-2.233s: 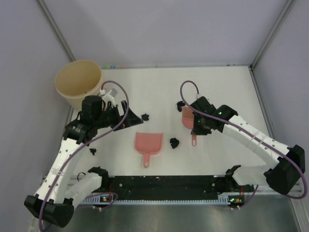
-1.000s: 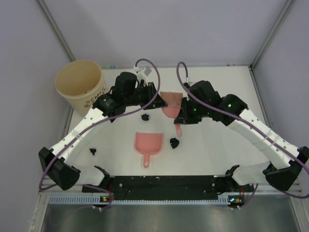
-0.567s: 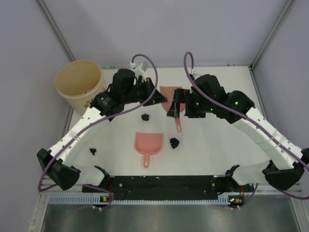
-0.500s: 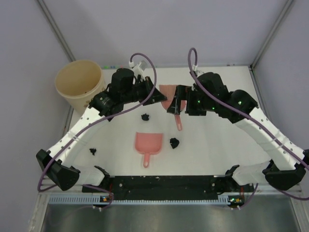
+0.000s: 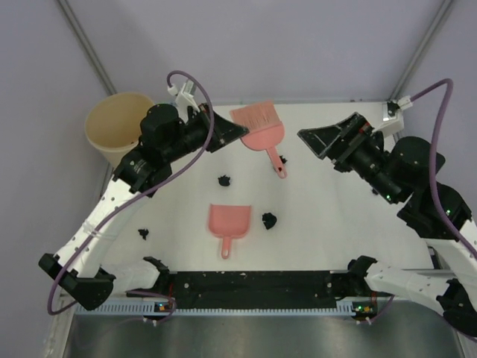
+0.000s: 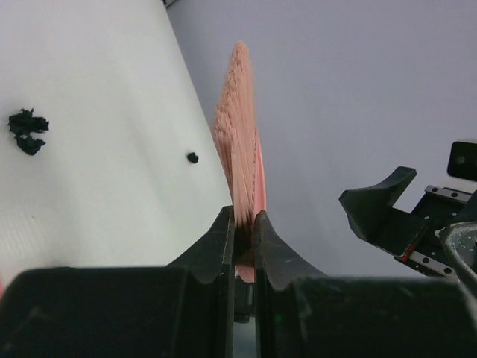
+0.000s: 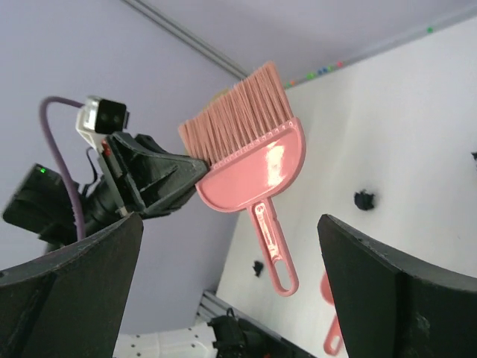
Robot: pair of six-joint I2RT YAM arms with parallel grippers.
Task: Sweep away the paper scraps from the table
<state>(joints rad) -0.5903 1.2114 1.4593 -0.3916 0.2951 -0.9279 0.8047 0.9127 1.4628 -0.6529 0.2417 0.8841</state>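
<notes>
While left fingers clench the brush near the table's far edge, right fingers gape — released.

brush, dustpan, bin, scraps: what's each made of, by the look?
Brush: glossy pink moulded plastic, with highlights on its back; fine matching bristles, probably synthetic.
Dustpan: same pink, looks like plastic, duller from above.
Bin: matte beige; paper or plastic, cannot tell.
Scraps: black, matte, crumpled and ragged, paper-like.
</notes>
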